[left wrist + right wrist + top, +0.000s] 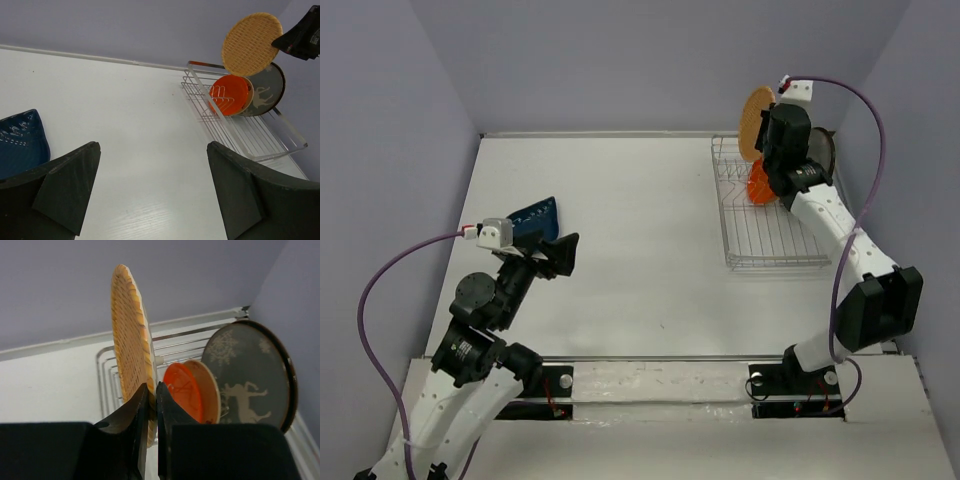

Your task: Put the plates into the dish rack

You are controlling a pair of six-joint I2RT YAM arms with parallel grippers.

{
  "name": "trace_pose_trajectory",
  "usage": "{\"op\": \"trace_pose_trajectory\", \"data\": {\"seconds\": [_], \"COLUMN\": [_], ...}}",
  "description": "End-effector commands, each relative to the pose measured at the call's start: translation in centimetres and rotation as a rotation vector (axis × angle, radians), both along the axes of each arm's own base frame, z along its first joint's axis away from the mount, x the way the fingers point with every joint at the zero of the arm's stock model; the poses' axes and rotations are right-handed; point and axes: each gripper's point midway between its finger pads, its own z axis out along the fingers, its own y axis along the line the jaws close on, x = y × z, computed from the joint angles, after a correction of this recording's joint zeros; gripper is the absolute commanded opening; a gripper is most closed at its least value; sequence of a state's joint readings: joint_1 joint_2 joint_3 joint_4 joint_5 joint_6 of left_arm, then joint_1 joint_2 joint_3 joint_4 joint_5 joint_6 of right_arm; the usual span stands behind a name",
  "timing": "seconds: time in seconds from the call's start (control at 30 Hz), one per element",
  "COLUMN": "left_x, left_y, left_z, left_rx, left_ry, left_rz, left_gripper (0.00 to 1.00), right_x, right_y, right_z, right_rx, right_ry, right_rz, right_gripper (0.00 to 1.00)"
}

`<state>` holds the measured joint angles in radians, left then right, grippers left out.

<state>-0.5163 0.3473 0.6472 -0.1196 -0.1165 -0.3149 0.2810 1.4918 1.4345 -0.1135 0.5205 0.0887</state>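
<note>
My right gripper [152, 390] is shut on the rim of the tan waffle-textured plate [131, 335] and holds it upright above the far end of the silver wire dish rack [775, 250]. The plate also shows in the top view [754, 120] and the left wrist view [251, 43]. In the rack stand the orange-red plate [183, 390], the cream plate [209, 390] and the grey deer plate [247, 375]. The dark blue leaf-shaped plate [535, 216] lies on the table at the left, beside my left gripper [563, 254], which is open and empty. The teal plate is out of view.
The white table [630, 250] is walled by lilac panels on three sides. The rack's near rows of tines [255, 137] hold nothing. The right arm [840, 240] arches over the rack's right side.
</note>
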Motion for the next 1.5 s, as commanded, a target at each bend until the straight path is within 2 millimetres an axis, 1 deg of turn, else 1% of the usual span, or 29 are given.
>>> {"op": "trace_pose_trajectory", "data": {"seconds": [0.0, 0.07, 0.1, 0.17, 0.2, 0.27, 0.33, 0.37, 0.47, 0.63, 0.77, 0.8, 0.87, 0.97, 1.07, 1.1, 1.23, 1.33, 1.47], "left_x": [-0.4, -0.4, -0.5, -0.5, -0.5, -0.5, -0.5, -0.4, -0.3, -0.2, -0.2, -0.2, -0.2, -0.3, -0.3, -0.2, -0.2, -0.2, -0.2], "left_y": [-0.4, -0.5, -0.5, -0.7, -0.7, -0.7, -0.8, -0.8, -0.9, -0.9, -1.0, -1.0, -1.0, -1.0, -1.0, -0.9, -1.0, -0.9, -1.1], "left_z": [1.2, 1.2, 1.3, 1.3, 1.3, 1.2, 1.2, 1.2, 1.0, 1.0, 0.9, 0.9, 0.9, 0.9, 1.0, 0.8, 0.8, 0.9, 0.7], "left_rx": [-0.009, -0.010, -0.012, -0.009, -0.007, -0.008, -0.006, -0.005, -0.002, 0.000, 0.001, 0.002, 0.001, -0.001, 0.000, 0.002, 0.002, 0.003, 0.006], "left_ry": [-0.058, -0.059, -0.061, -0.060, -0.060, -0.058, -0.058, -0.056, -0.051, -0.048, -0.047, -0.046, -0.047, -0.047, -0.048, -0.044, -0.045, -0.046, -0.041], "left_rz": [-0.029, -0.033, -0.034, -0.040, -0.040, -0.043, -0.043, -0.043, -0.045, -0.045, -0.046, -0.046, -0.046, -0.048, -0.046, -0.045, -0.048, -0.045, -0.049], "left_gripper": [0.99, 0.99, 0.99, 0.99, 0.99, 0.99, 0.99, 0.99, 0.99, 0.99, 0.99, 0.99, 0.99, 0.99, 0.99, 0.99, 0.99, 0.99, 0.99], "right_x": [1.4, 2.0, 2.4, 2.7, 3.1, 3.4, 3.5, 3.5, 3.3, 2.9, 2.4, 2.2, 2.2, 2.0, 2.0, 1.9, 1.8, 1.5, 1.1], "right_y": [-4.4, -4.4, -4.3, -4.3, -4.7, -4.3, -4.1, -4.0, -3.7, -3.7, -3.5, -3.4, -3.1, -2.7, -2.8, -2.9, -2.7, -3.0, -3.4], "right_z": [3.2, 2.6, 1.6, 0.5, -0.4, -2.4, -3.5, -4.4, -5.2, -4.6, -3.5, -3.5, -3.6, -4.6, -6.0, -6.2, -6.0, -5.4, -3.4], "right_rx": [-0.199, -0.247, -0.263, -0.288, -0.294, -0.301, -0.296, -0.286, -0.265, -0.249, -0.225, -0.218, -0.196, -0.170, -0.166, -0.167, -0.157, -0.154, -0.149], "right_ry": [-0.014, 0.014, 0.038, 0.068, 0.088, 0.126, 0.145, 0.158, 0.166, 0.149, 0.118, 0.117, 0.112, 0.123, 0.150, 0.154, 0.147, 0.131, 0.086], "right_rz": [-0.106, -0.091, -0.086, -0.081, -0.085, -0.061, -0.051, -0.042, -0.034, -0.030, -0.022, -0.019, -0.003, 0.015, 0.004, -0.003, 0.010, -0.011, -0.027], "right_gripper": [0.07, 0.07, 0.07, 0.07, 0.07, 0.07, 0.07, 0.07, 0.07, 0.07, 0.07, 0.07, 0.07, 0.07, 0.07, 0.07, 0.07, 0.07, 0.07]}}
